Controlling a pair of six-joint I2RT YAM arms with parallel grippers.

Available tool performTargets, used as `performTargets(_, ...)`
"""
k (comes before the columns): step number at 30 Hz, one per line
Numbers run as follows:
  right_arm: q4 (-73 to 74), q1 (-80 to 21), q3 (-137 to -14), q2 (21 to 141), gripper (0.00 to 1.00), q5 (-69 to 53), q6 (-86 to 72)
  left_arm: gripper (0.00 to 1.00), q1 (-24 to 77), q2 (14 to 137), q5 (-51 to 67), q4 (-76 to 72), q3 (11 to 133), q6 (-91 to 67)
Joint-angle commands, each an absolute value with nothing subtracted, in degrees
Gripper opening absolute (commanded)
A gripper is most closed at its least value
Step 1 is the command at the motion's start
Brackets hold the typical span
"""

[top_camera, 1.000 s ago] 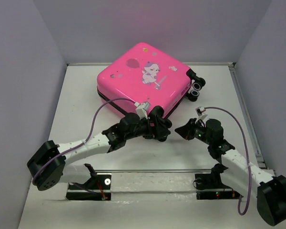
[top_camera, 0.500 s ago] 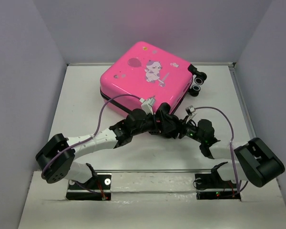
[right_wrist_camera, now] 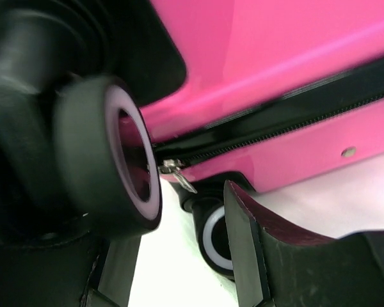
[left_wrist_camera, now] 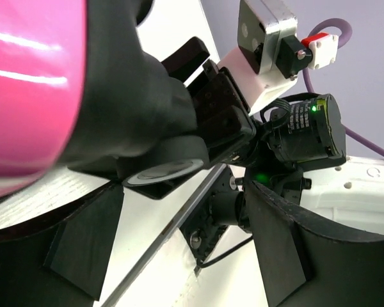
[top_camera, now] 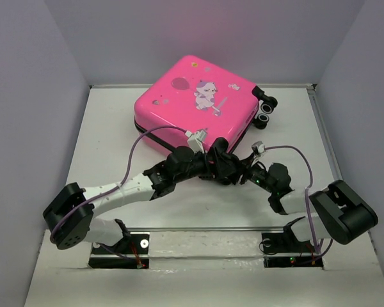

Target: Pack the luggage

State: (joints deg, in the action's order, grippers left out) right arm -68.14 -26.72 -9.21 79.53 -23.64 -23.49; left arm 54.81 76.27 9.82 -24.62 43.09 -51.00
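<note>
luggage (top_camera: pixel 195 105) | hot-pink hard-shell | zipped shut | flat, far table centre

The luggage (top_camera: pixel 179 112), upper centre, is hot pink, printed with a white cartoon cat (top_camera: pixel 205 94) and a darker pink balloon (top_camera: pixel 178 83). Its wheels (top_camera: pixel 266 112) and zipper trim (right_wrist_camera: pixel 275 115) are black. The table (top_camera: pixel 109 141) is white.

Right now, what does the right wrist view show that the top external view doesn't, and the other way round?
Only the right wrist view shows the metal zipper pull on the black zipper band, beside a wheel seen close up. Only the top external view shows the cat print on the lid, with the left arm and right arm reaching to the near corner. Both show the pink luggage, closed.
</note>
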Motion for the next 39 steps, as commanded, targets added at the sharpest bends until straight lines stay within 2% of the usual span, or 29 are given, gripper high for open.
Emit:
performTargets(1,-66.02,-27.25,-8.27,74.02,0.59,-22.5,-22.41,0.89,56.86,69.71,6.42,-19.79,42.19,-50.01)
performTargets(6,-55.3,-27.25,-6.5,65.49,0.6,-18.04,-25.13,0.92,59.23,66.45,5.27,-16.35,41.83,-52.38)
performTargets(15,-35.34,-27.25,-7.29,53.88,0.53,-8.8,-28.38,0.91,61.44,72.23,2.47,-16.17,49.3,-51.51)
performTargets(19,-32.7,-27.25,-6.16,50.72,0.48,-7.38,-31.81,0.91,61.52,73.39,-0.69,-16.96,50.62,-50.45)
performTargets(30,-28.3,-27.25,-4.22,43.78,0.46,-7.03,-33.4,0.9,61.0,80.32,-3.95,-18.45,54.32,-50.1)
performTargets(39,-32.25,-27.25,-3.96,46.05,0.46,-9.22,-32.7,0.9,60.91,82.88,-8.17,-20.65,55.02,-51.59)
